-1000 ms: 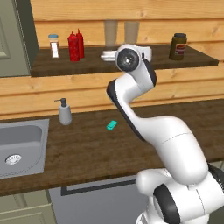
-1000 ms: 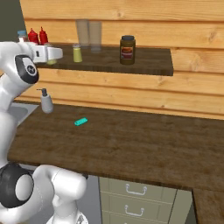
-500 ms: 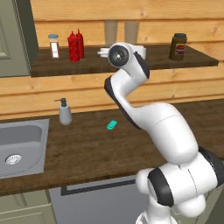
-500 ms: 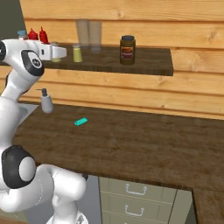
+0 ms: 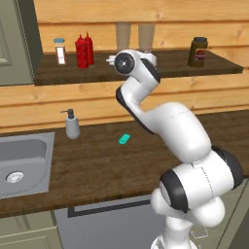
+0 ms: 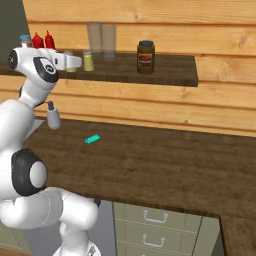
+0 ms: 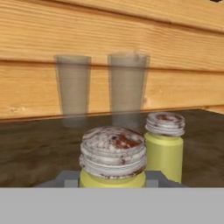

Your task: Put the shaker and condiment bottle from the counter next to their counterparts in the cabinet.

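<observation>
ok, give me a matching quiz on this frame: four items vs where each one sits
Items:
1. near shaker
2. dark jar
3. soap dispenser
4. teal item

Places:
A. counter, by the sink
B. shelf, right end
C. open counter, mid
D. in the gripper

Pairs: 1-D, 2-B, 3-A, 4-C

on the cabinet [image 5: 58, 73] shelf i see, from the left, a jar [image 5: 60, 50], then two bottles [image 5: 83, 50] touching side by side, two glasses [image 7: 100, 87] against the back wall, and a dark jar [image 5: 198, 51] far right. in front of the glasses, the shaker [image 7: 113, 157] sits just beside its counterpart [image 7: 164, 144]. below, on the tabletop [image 6: 165, 165], a soap dispenser [image 5: 72, 124] stands beside the sink [image 5: 22, 163].
</observation>
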Robot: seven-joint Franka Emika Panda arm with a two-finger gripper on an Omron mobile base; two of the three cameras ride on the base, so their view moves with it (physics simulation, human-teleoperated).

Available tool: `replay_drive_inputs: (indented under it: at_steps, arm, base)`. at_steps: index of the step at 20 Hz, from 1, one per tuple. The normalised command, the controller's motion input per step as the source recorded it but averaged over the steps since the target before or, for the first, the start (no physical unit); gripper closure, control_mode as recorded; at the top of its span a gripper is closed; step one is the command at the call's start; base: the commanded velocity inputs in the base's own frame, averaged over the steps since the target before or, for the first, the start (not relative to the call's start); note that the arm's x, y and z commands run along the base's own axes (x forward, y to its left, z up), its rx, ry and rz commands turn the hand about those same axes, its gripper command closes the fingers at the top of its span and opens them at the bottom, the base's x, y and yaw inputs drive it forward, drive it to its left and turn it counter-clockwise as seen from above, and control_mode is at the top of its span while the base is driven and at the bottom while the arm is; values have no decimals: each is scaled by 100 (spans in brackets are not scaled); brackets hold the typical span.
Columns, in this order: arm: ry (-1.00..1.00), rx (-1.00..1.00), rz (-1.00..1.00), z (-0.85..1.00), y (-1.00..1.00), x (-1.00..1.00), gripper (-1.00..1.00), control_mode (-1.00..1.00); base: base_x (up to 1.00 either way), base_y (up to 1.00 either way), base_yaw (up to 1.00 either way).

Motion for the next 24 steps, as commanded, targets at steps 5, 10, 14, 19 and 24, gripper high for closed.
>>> replay_drive_inputs:
  at_steps: [5,10,14,19,24]
  arm:
    - [0,0,-4,-12,0,32,100,-100]
    - [0,0,-5,-8,0,29,100,-100]
    - [0,0,-3,-24,0,32,100,-100]
    - [0,0,-2,-35,-1,34,100,-100]
    - [0,0,-2,-29,-6,38,100,-100]
  base:
    - [0,0,0]
    - [0,0,0]
    - [0,0,0]
    - [0,0,0]
    - [0,0,0]
